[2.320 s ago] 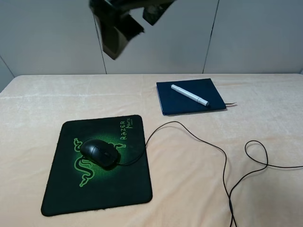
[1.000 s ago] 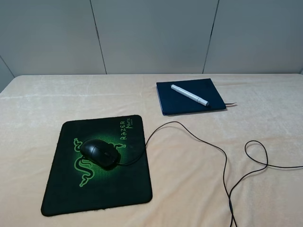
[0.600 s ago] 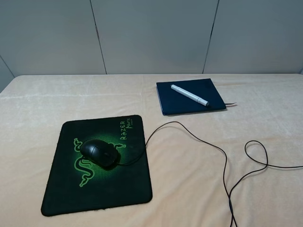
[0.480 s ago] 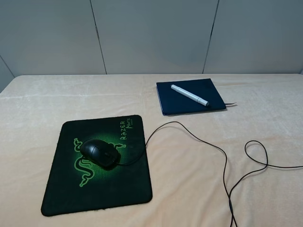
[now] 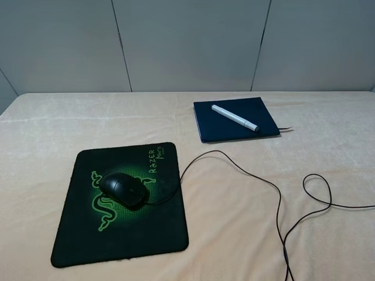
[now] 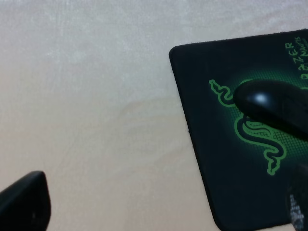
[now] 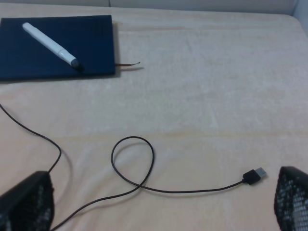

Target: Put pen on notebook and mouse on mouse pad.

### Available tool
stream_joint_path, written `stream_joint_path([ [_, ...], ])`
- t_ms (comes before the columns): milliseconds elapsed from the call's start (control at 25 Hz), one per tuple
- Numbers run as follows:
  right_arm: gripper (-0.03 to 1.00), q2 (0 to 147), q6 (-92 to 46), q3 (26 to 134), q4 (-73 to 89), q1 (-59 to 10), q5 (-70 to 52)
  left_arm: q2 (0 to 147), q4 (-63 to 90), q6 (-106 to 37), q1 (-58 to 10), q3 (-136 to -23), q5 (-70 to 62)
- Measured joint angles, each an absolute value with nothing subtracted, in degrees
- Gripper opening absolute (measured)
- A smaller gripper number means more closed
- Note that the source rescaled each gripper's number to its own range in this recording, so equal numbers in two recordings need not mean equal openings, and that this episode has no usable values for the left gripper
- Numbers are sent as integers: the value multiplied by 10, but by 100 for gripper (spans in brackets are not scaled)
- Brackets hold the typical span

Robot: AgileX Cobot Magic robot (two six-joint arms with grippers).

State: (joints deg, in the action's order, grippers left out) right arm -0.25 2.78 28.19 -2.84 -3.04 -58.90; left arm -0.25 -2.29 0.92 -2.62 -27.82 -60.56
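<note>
The black mouse [image 5: 123, 190] rests on the black mouse pad [image 5: 152, 234] with its green snake logo, front left on the table. The white pen [image 5: 234, 117] lies diagonally on the navy notebook [image 5: 220, 130] at the back, right of centre. No arm shows in the exterior view. The left wrist view has the mouse [image 6: 274, 103] on the pad [image 6: 202, 96], with my left gripper [image 6: 168, 204] open above bare table beside the pad. My right gripper [image 7: 159, 202] is open over the cable loop, well away from the pen [image 7: 50, 44] and notebook [image 7: 29, 62].
The mouse's thin black cable [image 5: 275, 193] snakes from the pad across the table's right half and forms a loop [image 7: 133, 163], ending in a USB plug [image 7: 254, 174]. A ribbon marker [image 7: 127, 64] sticks out of the notebook's corner. Cream cloth covers the table; grey wall panels stand behind.
The dark arm that hung at the top of the exterior view 2.3 s ago has left that view. Mouse, pad, pen, notebook and cable have not moved.
</note>
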Motion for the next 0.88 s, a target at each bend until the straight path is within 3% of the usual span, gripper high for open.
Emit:
stream_joint_path([
  [880, 100, -2, 28, 282, -28, -30, -589, -3, -23, 9, -26, -278, -606],
])
